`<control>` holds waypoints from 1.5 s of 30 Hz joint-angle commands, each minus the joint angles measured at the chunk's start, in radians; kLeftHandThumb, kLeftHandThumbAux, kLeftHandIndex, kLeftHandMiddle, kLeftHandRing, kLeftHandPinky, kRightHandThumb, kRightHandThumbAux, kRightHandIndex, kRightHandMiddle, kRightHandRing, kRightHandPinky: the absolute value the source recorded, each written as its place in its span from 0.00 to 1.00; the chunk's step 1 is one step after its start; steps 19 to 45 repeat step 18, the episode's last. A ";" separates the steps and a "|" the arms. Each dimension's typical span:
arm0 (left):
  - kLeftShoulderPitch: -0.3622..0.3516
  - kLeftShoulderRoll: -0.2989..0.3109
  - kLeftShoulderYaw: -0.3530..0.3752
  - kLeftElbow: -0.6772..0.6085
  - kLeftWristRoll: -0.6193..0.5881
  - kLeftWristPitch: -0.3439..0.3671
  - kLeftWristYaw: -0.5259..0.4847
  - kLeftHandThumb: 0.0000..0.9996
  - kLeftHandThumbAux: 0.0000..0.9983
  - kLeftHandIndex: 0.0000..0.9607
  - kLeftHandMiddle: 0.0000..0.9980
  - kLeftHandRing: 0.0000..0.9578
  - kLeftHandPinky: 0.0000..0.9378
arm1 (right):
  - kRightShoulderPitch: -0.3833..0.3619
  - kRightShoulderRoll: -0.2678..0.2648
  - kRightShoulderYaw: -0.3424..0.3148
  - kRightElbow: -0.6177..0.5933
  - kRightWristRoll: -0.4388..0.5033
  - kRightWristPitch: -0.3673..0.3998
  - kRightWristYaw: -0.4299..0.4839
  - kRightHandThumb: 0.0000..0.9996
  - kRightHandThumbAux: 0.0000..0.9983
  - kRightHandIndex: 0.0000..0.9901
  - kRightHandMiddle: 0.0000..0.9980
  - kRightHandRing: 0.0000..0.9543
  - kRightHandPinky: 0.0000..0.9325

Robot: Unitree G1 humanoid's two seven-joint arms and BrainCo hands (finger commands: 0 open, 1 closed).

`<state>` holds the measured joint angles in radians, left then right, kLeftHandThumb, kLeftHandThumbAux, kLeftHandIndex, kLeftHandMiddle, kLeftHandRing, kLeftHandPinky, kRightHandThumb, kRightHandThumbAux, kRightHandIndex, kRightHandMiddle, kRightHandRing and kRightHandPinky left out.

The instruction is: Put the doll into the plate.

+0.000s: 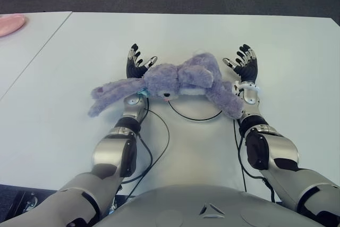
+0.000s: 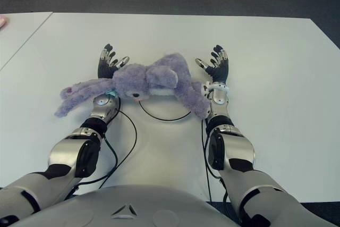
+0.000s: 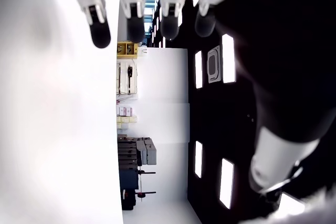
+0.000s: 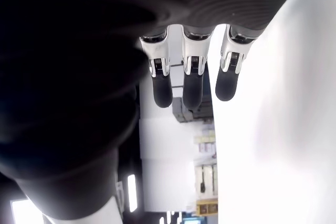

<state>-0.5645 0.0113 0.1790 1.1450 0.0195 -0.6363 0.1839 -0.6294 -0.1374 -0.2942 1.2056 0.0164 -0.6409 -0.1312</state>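
Squarely between both palms lay the fuzzy purple plush doll (image 1: 180, 81) on the white counter (image 1: 223, 35).
It sprawled over a thin dark-rimmed round plate (image 1: 194, 114), limbs draped across both wrists; the left robot hand (image 1: 137, 65) and right robot hand (image 1: 243, 63) stood beside it, fingers spread, holding nothing.

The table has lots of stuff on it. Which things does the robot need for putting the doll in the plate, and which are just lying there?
For the job:
purple doll, lying across the robot's wrists
white plate, mostly hidden under the doll
left hand, open
right hand, open

Just lying about:
pink thing at the table's far left edge
black cables
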 commanded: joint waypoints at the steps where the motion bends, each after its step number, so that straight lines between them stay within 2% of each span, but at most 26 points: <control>1: 0.298 -0.008 0.005 0.166 0.007 0.046 -0.021 0.00 0.78 0.06 0.08 0.09 0.15 | 0.281 0.098 0.010 0.132 -0.014 0.053 -0.037 0.05 0.93 0.14 0.15 0.16 0.21; 45: 0.298 -0.012 -0.003 0.166 0.014 0.041 -0.015 0.00 0.78 0.06 0.07 0.08 0.14 | 0.280 0.092 0.008 0.131 -0.015 0.050 -0.029 0.06 0.96 0.15 0.18 0.18 0.23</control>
